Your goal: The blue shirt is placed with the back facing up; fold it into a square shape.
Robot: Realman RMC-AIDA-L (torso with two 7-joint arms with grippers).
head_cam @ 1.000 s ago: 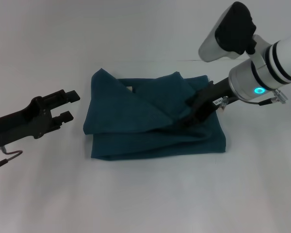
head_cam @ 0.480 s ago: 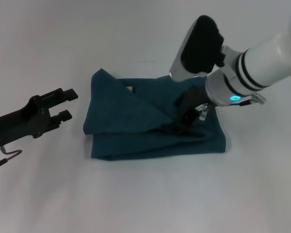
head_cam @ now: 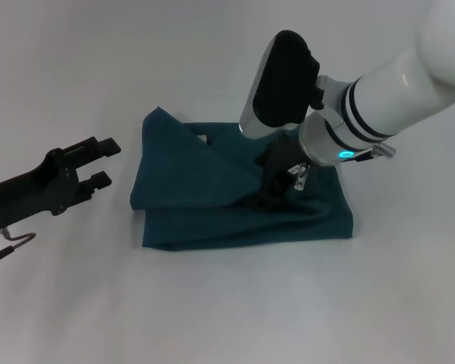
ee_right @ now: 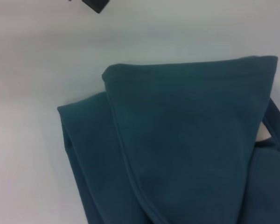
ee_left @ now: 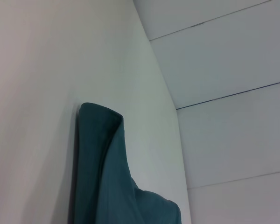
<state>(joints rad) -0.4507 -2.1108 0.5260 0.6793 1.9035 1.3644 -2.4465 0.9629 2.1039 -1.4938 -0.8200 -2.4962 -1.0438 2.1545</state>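
Observation:
The blue shirt (head_cam: 189, 182) lies in the middle of the white table as a rough rectangle folded into several layers. A triangular flap is laid across its left half. My right gripper (head_cam: 259, 199) is down on the shirt's middle, at the flap's lower tip, and its arm hides the shirt's back right part. My left gripper (head_cam: 106, 163) hovers open just left of the shirt, apart from it. The left wrist view shows a rolled edge of the shirt (ee_left: 102, 177). In the right wrist view the shirt (ee_right: 186, 140) fills the lower right of the frame with its triangular flap.
The white table (head_cam: 227, 303) surrounds the shirt on all sides. A small pale label (head_cam: 205, 139) shows near the shirt's back edge. A dark corner of the left gripper (ee_right: 95, 4) appears in the right wrist view.
My right arm has swung leftward over the shirt, and its gripper has slid from the right part toward the middle. The left arm has stayed put.

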